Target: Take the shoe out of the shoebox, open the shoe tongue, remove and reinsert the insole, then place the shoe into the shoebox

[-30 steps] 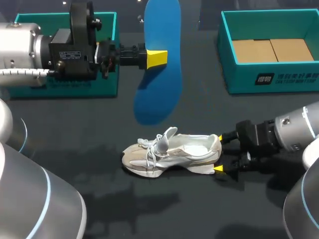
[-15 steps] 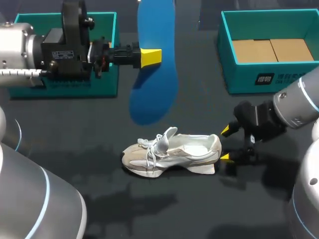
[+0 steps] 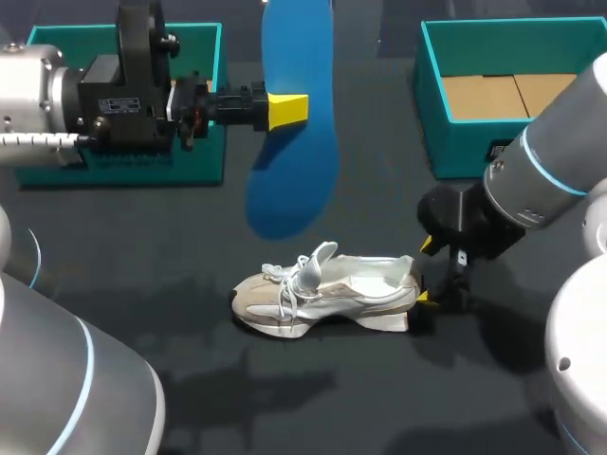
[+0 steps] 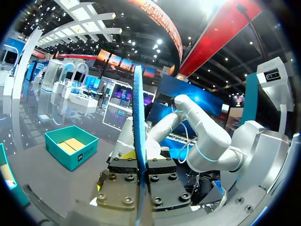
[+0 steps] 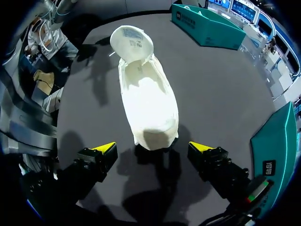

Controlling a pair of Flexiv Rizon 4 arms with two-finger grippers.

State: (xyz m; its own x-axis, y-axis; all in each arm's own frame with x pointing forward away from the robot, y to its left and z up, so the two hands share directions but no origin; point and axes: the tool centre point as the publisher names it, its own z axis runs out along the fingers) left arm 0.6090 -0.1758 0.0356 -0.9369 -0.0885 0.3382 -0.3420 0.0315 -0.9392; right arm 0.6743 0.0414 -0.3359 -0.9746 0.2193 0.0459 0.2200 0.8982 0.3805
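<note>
A long blue insole (image 3: 289, 114) hangs upright above the table, with my left gripper (image 3: 287, 110) shut on its middle. The left wrist view shows the insole (image 4: 138, 117) edge-on, clamped in that gripper (image 4: 139, 162). A white and beige shoe (image 3: 327, 292) lies on its sole on the dark table, toe to the left, tongue pulled up. My right gripper (image 3: 424, 272) stands open at the heel, one yellow tip on either side. In the right wrist view the shoe (image 5: 148, 101) stretches away from the open gripper (image 5: 151, 147), its heel just at the tips and touching neither.
The teal shoebox (image 3: 432, 104) with a cardboard floor stands at the back right, also seen as the shoebox (image 4: 70, 147) and its near wall (image 5: 277, 141). A second teal box (image 3: 204, 161) sits at the back left, behind my left arm, and shows as the far box (image 5: 207, 26).
My right arm has swung up and turned its wrist, with its open gripper staying at the shoe's heel. The left gripper has shifted the insole slightly left, then held still.
</note>
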